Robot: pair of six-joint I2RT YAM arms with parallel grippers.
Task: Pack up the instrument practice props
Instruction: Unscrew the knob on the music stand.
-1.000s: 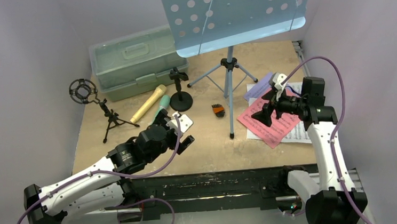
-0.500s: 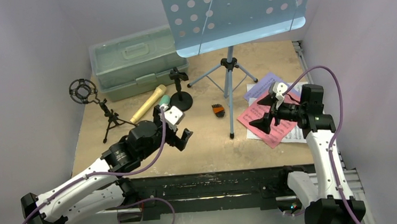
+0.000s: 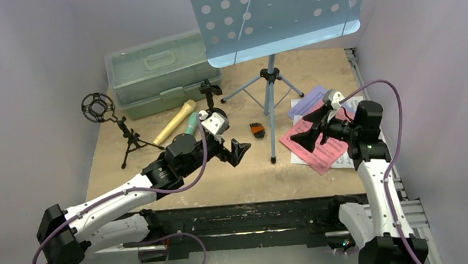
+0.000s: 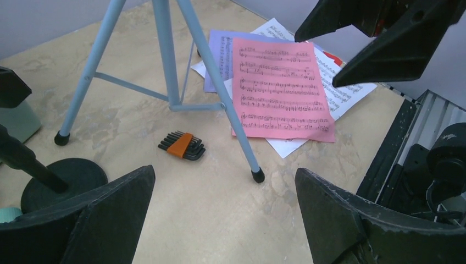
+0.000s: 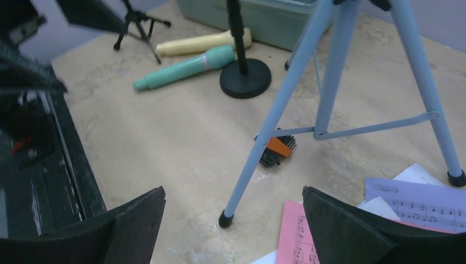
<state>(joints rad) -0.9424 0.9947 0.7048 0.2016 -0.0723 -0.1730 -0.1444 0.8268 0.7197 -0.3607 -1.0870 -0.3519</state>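
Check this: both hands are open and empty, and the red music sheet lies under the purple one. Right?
No: the red music sheet lies over the purple sheet, as the left wrist view shows. The left hand and right hand are open and empty.

A light-blue, hole-dotted music rack (image 3: pixel 279 15) is shown; the pink sheet (image 4: pixel 280 88), purple sheet (image 4: pixel 218 60) and white sheet (image 4: pixel 346 94) are printed in black; teal microphone (image 5: pixel 184 67), tan microphone (image 5: pixel 200 43).
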